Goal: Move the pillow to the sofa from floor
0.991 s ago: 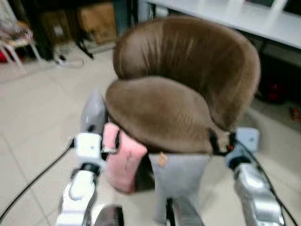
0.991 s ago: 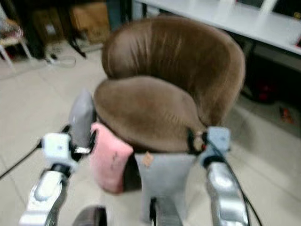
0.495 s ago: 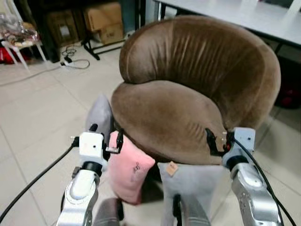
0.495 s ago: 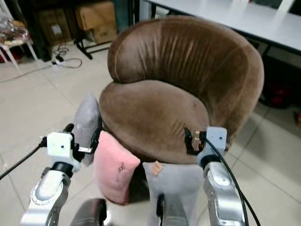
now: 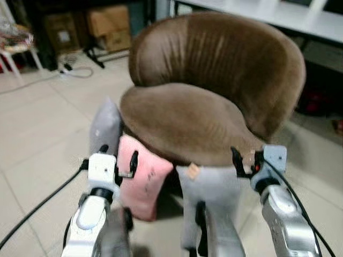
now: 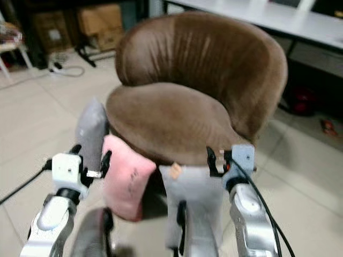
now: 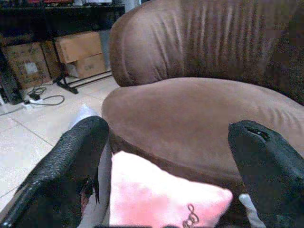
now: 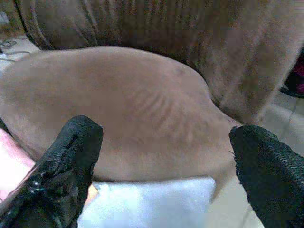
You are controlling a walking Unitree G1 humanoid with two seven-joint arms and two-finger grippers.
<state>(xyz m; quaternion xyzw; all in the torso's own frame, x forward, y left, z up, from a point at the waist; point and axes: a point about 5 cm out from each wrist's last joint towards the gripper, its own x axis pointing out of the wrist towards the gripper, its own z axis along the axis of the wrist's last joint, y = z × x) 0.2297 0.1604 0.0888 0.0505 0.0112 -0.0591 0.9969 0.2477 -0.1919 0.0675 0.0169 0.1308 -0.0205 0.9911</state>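
Approaching the brown sofa [image 5: 214, 96], the left gripper [image 7: 166, 156] and right gripper [image 8: 161, 156] (both spread apart, empty) must next reach down for the pink pillow [image 5: 143, 179] and the tagged grey one, respectively.

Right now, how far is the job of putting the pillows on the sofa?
Nothing is done yet: the sofa seat is bare. The pink pillow and two grey pillows lean against its base. Both claws, left and right, are open, holding nothing. Grasping and lifting remain.
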